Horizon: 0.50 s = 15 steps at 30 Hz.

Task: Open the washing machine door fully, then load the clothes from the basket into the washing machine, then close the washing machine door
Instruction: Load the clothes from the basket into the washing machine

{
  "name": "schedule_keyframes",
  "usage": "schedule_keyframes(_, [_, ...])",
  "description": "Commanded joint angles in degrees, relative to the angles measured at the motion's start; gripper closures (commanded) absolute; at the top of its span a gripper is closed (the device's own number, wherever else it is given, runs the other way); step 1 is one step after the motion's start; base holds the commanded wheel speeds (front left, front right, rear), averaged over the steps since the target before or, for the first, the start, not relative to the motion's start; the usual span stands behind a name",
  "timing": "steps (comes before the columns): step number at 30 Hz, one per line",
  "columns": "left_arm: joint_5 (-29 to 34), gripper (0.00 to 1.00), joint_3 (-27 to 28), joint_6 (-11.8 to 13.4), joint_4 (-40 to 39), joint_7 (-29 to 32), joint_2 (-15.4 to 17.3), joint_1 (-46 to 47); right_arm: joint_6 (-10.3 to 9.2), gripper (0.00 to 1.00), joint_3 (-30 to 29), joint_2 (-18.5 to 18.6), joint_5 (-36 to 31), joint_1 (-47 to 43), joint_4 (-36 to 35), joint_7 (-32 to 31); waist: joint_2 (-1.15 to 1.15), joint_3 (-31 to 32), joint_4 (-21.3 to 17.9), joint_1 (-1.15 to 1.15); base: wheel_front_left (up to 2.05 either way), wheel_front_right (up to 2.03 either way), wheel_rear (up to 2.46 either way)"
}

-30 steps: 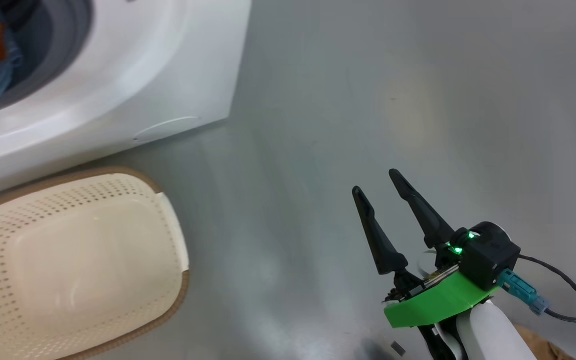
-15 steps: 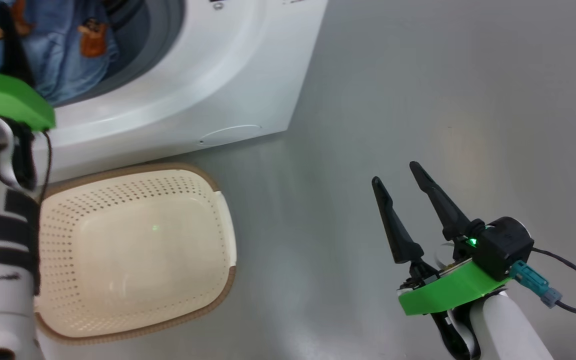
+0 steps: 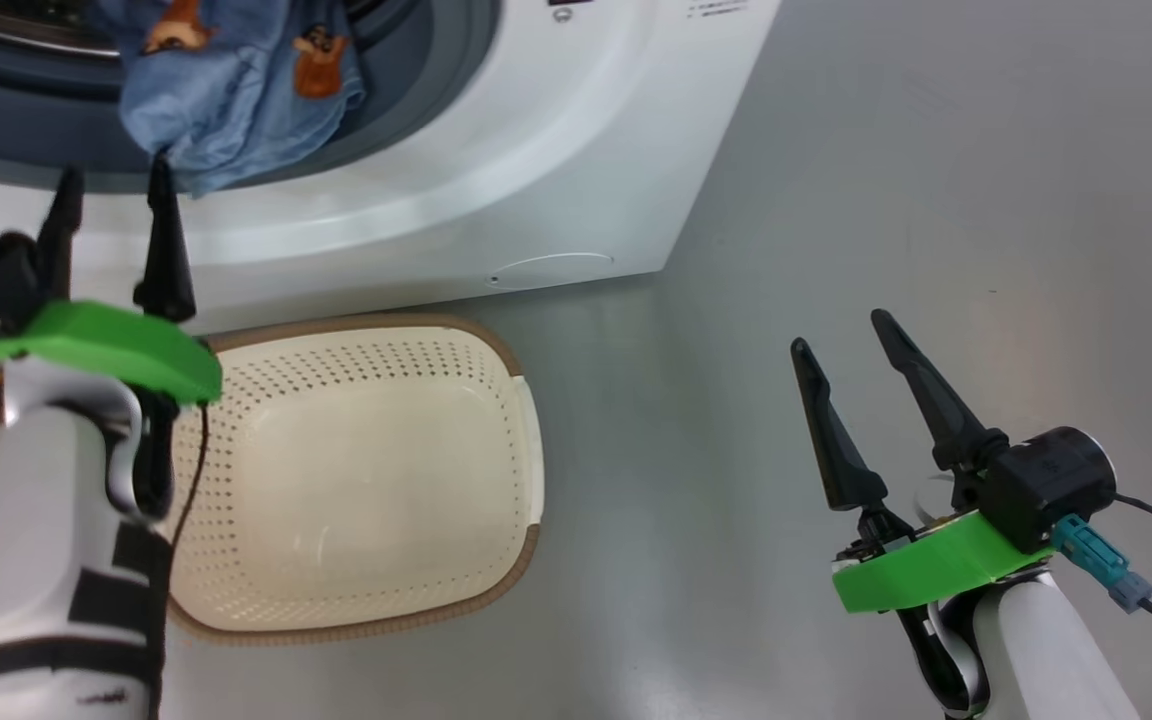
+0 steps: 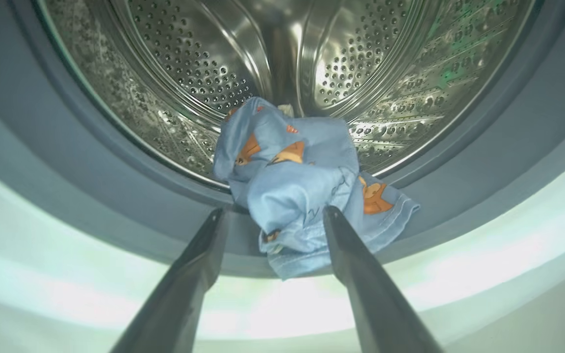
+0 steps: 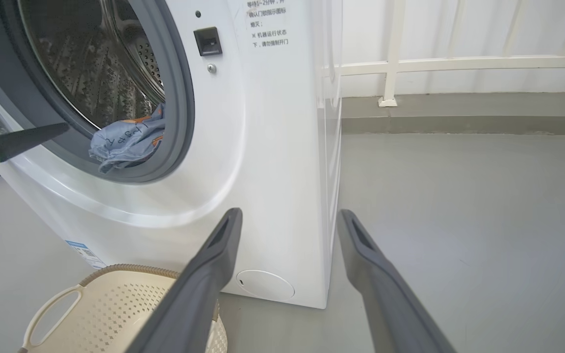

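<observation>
The white washing machine [image 3: 536, 180] stands with its mouth open; its door is out of view. The light blue clothes [image 3: 236, 90] lie bunched over the grey gasket, partly in the steel drum [image 4: 189, 63]. In the left wrist view the clothes [image 4: 302, 196] sit just past my left gripper [image 4: 273, 212], whose open jaws hold nothing. From the head view, my left gripper [image 3: 111, 175] points at the garment's lower edge. The basket [image 3: 416, 322] sits on the floor before the machine, its bare bottom showing. My right gripper [image 3: 841, 335] hangs open over the floor to the right.
Grey floor [image 3: 886, 150] stretches to the right of the machine. A white railing [image 5: 459, 63] and a low kerb run along the far wall. In the right wrist view the basket [image 5: 130, 268] sits below the washing machine [image 5: 263, 147], and the clothes [image 5: 125, 139] hang at the gasket.
The head camera has swung, so the whole picture has shifted right. My left arm has come into view, and its open gripper has drawn back from the clothes on the drum's lip.
</observation>
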State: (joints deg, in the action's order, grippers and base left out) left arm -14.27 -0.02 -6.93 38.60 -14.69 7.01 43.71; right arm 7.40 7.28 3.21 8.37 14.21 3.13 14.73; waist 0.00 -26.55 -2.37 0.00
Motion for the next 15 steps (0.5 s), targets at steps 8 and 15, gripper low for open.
schedule_keyframes(8, [-3.80,0.00,1.13,-0.41,-11.84,1.57,2.34,-10.47,0.09,0.00,0.55,-0.34,-1.87,-0.42,-1.08,0.27,0.00,0.50,2.54,0.00,0.00,0.00,0.00])
schedule_keyframes(15, [-5.24,0.00,2.15,0.39,-20.33,3.32,2.76,-17.31,0.09,0.00,0.69,-0.34,-2.00,-0.66,-0.92,0.27,0.00,0.91,2.87,0.00,0.00,0.00,0.00])
